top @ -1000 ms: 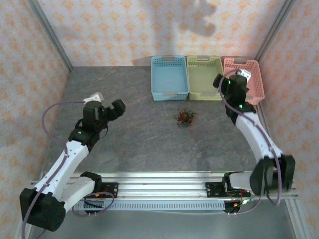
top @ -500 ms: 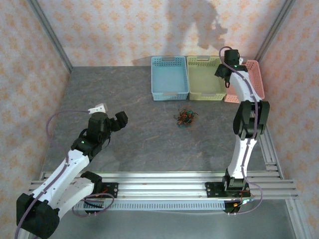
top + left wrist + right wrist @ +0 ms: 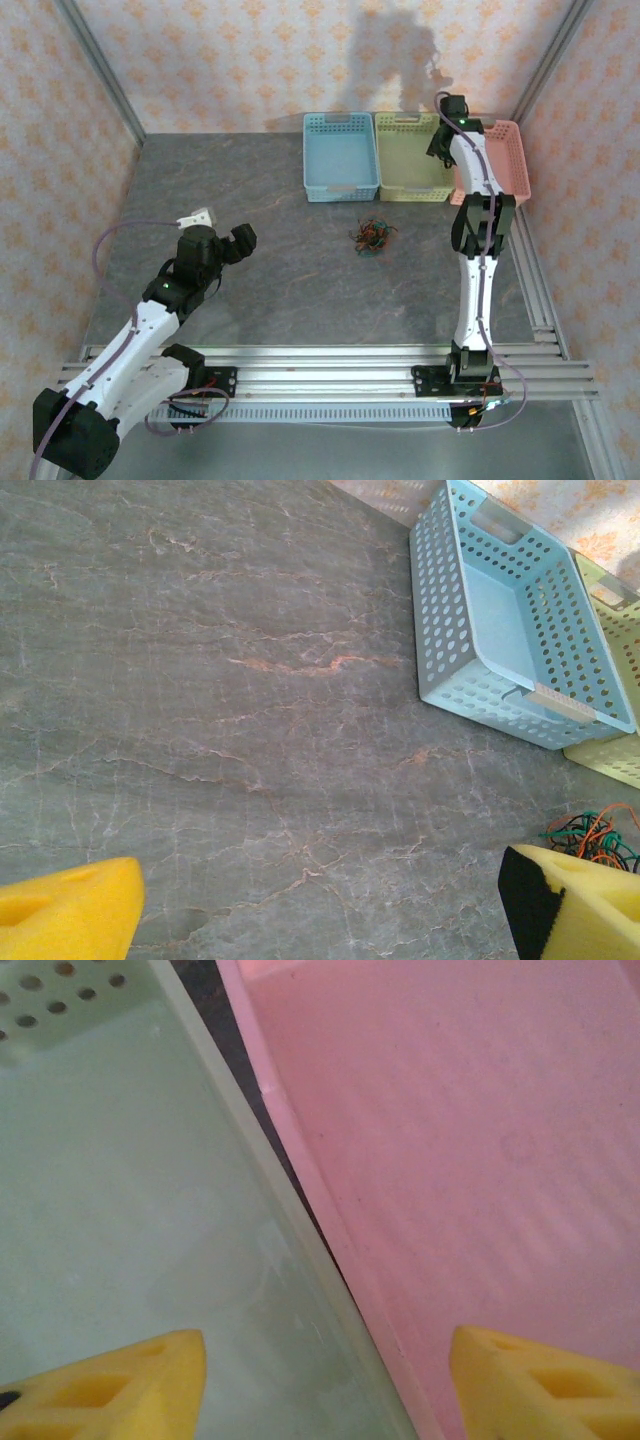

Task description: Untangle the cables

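Grey marbled tabletop (image 3: 280, 250); peach patterned walls (image 3: 230, 60); tangled cables (image 3: 372, 237) mid-table.

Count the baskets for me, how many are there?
3. The pale blue perforated plastic basket is on the left at the far side of the grey table, the light green plastic basket in the middle, the pink plastic basket on the right. None looks hidden.

Nothing legible appears anywhere: no words, numbers or brand marks. The blue basket (image 3: 445, 620) has a small pale tag (image 3: 562, 702) on its near end wall, but any print on it is too blurred to read. The wallpaper (image 3: 250, 60) bears a repeating orange ornament, not lettering.
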Controlling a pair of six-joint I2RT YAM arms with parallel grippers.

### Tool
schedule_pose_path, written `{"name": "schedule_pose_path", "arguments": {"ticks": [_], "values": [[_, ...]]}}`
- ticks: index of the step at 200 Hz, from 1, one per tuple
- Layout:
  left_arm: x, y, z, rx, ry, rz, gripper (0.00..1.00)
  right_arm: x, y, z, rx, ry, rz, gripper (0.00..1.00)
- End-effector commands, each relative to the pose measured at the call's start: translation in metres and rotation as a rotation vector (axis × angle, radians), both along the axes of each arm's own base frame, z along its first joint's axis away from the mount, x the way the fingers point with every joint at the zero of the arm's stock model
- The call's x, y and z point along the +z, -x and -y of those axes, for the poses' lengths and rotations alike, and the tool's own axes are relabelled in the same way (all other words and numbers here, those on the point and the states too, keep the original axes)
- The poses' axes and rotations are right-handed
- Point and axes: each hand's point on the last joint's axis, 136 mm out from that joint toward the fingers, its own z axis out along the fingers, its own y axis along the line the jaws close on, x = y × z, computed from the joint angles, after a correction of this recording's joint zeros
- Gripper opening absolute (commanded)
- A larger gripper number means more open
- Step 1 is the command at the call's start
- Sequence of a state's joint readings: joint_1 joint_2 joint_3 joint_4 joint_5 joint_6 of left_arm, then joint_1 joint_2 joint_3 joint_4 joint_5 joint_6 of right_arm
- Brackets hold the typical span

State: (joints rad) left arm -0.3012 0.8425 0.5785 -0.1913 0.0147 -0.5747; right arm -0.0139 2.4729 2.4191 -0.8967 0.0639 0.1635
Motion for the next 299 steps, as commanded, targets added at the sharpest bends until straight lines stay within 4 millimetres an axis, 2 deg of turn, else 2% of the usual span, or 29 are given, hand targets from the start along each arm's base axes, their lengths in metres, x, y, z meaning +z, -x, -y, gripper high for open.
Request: {"name": "schedule_pose_path", "arguments": {"ticks": [1,36,70,106,157,205,299], "values": [[0.01,-0.004,0.001,-0.005,-0.012,0.032,0.93,-0.017,0.01,0.008,-0.003,0.045,-0.086,0.6],[0.01,-0.004,0.001,-0.003,-0.014,0.029,0.93,-0.027,0.009,0.005,0.03,0.039,-0.098,0.51],[0.011,-0.004,0.001,-0.004,-0.011,0.031,0.93,-0.022,0.004,-0.009,0.092,-0.003,-0.076,0.23],[0.009,-0.004,0.002,-0.009,-0.009,0.024,0.93,-0.023,-0.001,-0.034,0.153,-0.011,-0.063,0.09],[0.007,-0.005,0.002,-0.006,-0.014,0.016,0.93,-0.021,-0.006,-0.077,0.223,-0.021,-0.04,0.07],[0.006,-0.005,0.001,0.0,-0.017,0.013,0.93,-0.028,-0.005,-0.116,0.277,-0.039,-0.04,0.06],[0.006,-0.004,0.0,0.002,-0.018,0.01,0.93,-0.017,0.007,-0.173,0.406,-0.038,-0.037,0.03]]}}
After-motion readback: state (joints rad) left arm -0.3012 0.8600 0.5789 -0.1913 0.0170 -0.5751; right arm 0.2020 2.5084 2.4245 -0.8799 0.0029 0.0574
